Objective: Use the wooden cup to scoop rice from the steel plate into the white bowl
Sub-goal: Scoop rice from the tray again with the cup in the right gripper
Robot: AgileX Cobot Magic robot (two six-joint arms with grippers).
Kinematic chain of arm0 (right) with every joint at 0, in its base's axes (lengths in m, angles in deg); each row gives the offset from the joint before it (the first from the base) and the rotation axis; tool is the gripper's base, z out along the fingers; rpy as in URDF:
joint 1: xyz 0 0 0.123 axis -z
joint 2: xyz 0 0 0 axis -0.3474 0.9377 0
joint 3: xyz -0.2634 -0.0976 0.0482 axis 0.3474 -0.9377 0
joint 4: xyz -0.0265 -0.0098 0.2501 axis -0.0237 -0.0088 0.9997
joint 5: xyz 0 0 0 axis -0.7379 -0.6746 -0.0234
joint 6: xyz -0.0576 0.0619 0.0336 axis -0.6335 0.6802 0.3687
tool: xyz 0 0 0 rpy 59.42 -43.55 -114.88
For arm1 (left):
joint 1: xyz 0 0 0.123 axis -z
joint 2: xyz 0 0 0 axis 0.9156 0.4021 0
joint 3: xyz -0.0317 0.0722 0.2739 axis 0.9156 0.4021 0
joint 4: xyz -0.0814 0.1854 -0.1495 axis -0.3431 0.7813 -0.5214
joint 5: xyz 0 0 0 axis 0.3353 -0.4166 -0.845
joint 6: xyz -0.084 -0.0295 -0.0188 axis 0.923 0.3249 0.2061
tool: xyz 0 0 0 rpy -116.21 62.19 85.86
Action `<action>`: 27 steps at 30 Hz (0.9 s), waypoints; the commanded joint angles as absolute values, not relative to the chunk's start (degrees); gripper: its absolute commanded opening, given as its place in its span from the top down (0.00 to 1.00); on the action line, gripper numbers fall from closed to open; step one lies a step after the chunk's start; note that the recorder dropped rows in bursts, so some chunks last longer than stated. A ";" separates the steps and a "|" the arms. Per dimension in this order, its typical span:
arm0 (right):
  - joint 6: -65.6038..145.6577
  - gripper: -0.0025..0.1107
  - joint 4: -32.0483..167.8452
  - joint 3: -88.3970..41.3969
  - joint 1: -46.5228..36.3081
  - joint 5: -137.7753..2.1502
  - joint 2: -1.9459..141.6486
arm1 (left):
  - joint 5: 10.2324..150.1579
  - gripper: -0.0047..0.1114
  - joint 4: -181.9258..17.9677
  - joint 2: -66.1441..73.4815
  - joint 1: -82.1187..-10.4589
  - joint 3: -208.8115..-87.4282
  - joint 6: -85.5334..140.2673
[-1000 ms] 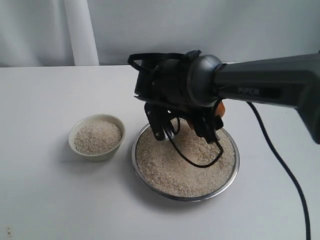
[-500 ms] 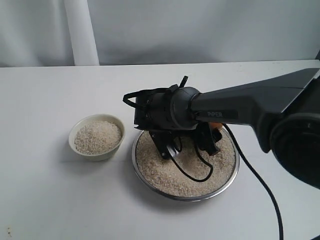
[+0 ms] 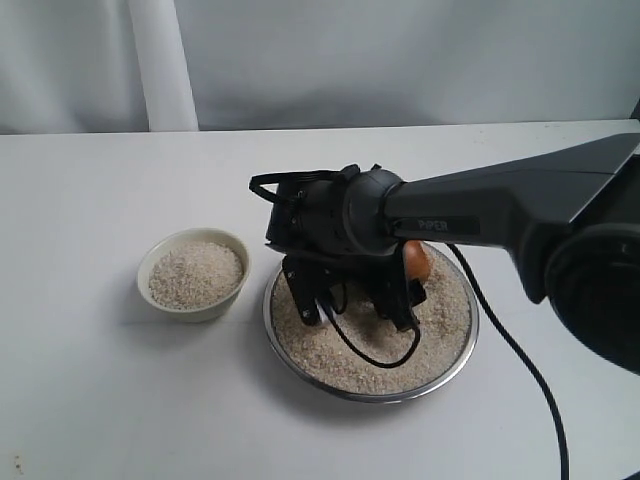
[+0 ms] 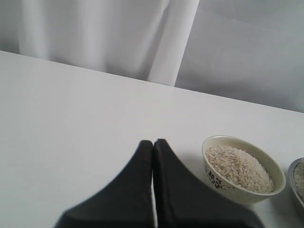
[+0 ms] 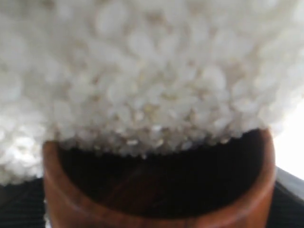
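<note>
**Tipping the cup mouth-first into the plate's rice**

We see the right gripper (image 3: 352, 305) low over the steel plate (image 3: 372, 396), reaching in from the right side of the exterior view. Its jaws stand wide and clamp the wooden cup (image 5: 57, 194) by its sides. From outside, only a reddish patch of the cup shows behind 1 finger. In the right wrist view the cup's dark mouth faces straight into the rice (image 3: 330, 350). Grains bunch against the rim, and we can see none inside yet. We judge the cup's long axis to be tipped well over, pointing forward and down into the heap. The coming move therefore turns on pushing along that axis and then rolling the mouth upward.

The white bowl (image 3: 195, 272) sits just beside the plate, on its left in the exterior view and apart from its rim. It already holds rice near its brim. Any load must travel leftward across the plate's edge to reach it. The left gripper (image 4: 153, 142) is over the table (image 4: 71, 104) with its jaws pressed together on nothing. It is the farther of the 2 from the bowl, and the right gripper has the cup.

We count 1 steel plate, 1 white bowl, 1 wooden cup, 2 grippers, and 2 heaps of rice: 1 in the plate, 1 in the bowl.
</note>
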State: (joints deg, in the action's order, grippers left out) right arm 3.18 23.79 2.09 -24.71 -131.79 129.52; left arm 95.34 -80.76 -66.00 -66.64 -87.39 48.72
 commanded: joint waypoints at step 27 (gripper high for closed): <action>8.48 0.98 48.78 2.05 -22.03 -123.52 128.66 | 95.42 0.96 -80.96 -66.14 -66.29 -87.43 48.92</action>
